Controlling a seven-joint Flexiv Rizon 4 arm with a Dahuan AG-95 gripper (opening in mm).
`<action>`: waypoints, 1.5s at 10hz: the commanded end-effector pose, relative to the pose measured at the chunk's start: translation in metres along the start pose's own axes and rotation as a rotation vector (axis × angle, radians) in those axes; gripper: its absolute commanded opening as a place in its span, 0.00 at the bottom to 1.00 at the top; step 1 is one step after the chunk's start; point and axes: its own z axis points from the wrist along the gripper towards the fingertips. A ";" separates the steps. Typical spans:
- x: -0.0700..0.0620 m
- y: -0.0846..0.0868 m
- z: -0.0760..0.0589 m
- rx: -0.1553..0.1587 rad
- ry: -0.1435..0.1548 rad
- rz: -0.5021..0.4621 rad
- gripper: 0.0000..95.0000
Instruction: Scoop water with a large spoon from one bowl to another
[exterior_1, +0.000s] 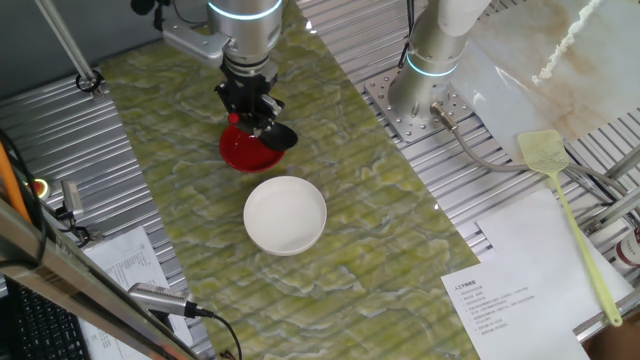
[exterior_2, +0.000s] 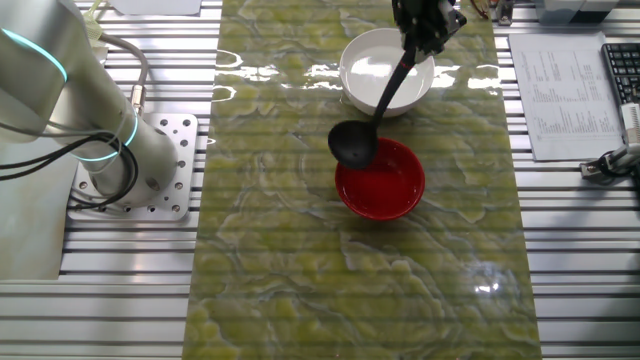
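Ladle (exterior_2: 354, 146) hanging low over the red bowl (exterior_2: 381, 181) right now, its round black scoop at the bowl's rim on the side toward the arm's base, overlapping the edge as seen from the other fixed view. Long thin handle runs up at a slant from the scoop to the hand (exterior_2: 424, 28), which has it pinched near the top, fingers pressed onto the handle. So the scoop sits well below the hand and off to one side of it, with the handle crossing in front of the white bowl (exterior_2: 386, 66) on the way up. In one fixed view the hand (exterior_1: 254, 110) is directly above the red bowl (exterior_1: 246, 152), the black scoop (exterior_1: 280, 135) poking out just beside it. White bowl (exterior_1: 286, 214) stands close to the red one, not touching, both on the green marbled counter (exterior_2: 280, 260). Whether the scoop carries water, I can't tell.
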 end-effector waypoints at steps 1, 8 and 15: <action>-0.003 -0.012 -0.002 -0.001 0.002 -0.036 0.00; -0.016 -0.035 0.011 -0.002 -0.015 -0.107 0.00; -0.017 -0.038 0.031 -0.004 -0.018 -0.160 0.00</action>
